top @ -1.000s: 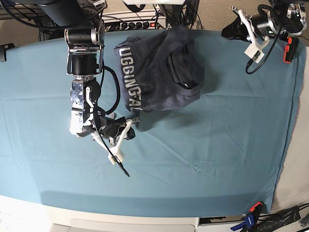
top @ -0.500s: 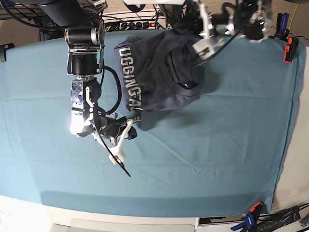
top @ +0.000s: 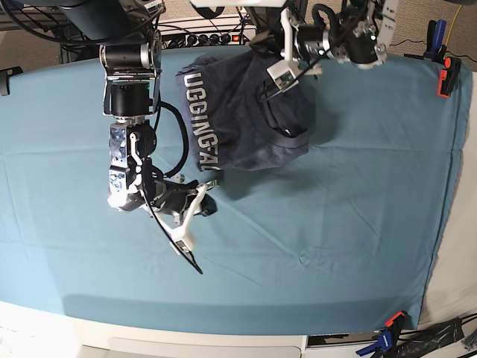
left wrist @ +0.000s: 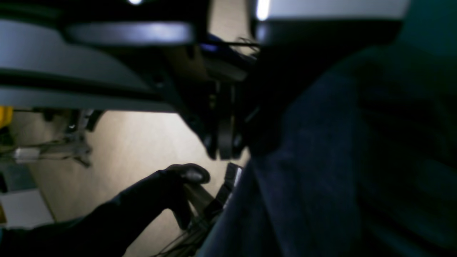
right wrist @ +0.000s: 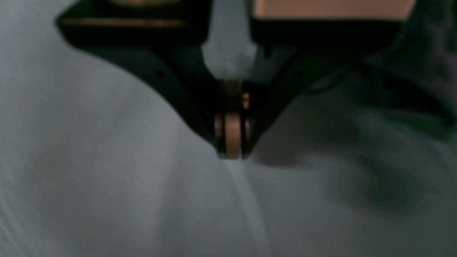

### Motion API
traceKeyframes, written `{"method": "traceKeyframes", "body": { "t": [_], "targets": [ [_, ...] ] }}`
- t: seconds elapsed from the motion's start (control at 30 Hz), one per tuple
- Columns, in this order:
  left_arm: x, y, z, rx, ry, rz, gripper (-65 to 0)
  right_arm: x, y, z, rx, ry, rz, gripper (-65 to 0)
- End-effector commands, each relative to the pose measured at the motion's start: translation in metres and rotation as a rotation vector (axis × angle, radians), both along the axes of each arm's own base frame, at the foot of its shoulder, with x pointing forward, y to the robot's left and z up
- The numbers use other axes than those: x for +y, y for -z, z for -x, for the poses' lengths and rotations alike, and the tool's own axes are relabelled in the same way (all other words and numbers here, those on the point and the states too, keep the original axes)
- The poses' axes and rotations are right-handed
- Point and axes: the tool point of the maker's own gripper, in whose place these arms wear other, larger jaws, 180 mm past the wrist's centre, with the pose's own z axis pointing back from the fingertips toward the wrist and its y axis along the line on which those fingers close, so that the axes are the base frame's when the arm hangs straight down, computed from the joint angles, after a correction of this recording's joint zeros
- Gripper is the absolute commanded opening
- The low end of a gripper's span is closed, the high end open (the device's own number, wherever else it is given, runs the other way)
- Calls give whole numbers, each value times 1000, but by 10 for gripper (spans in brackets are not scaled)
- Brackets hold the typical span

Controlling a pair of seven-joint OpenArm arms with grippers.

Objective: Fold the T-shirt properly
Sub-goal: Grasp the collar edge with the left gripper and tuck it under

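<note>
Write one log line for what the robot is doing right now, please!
T-shirt: bunched, lettering up | left end effector: shut, at shirt's far edge | right end effector: shut, on teal cloth beside shirt

Dark T-shirt (top: 242, 112), bunched, lettering up, table's far edge

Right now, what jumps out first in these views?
The dark T-shirt, bunched at the far middle of the teal table cloth with white lettering down its side. The left gripper hangs shut over its far edge, and the right gripper sits shut on the cloth just off the shirt's near corner.
</note>
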Motion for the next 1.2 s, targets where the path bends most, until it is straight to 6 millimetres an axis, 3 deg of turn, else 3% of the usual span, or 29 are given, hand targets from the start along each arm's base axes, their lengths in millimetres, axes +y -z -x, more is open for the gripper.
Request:
{"method": "traceKeyframes", "body": {
  "t": [0.0, 0.17, 0.5, 0.93, 1.17],
  "targets": [
    [-8, -10, 2, -21, 17, 45, -650, 9, -24, -14, -68, -15, -43, -650],
    [-13, -10, 0, -49, 21, 43, -650, 32, -28, -12, -71, -39, -87, -650],
    [5, 7, -23, -152, -57, -99, -650, 64, -33, -8, -63, -67, -141, -650],
    [19, 41, -27, -73, -132, -175, -650, 65, -19, 5, -18, -83, -132, -650],
    [24, 35, -66, -131, -183, -190, -650, 64, 2, 26, 26, -106, -124, -650]
  ]
}}
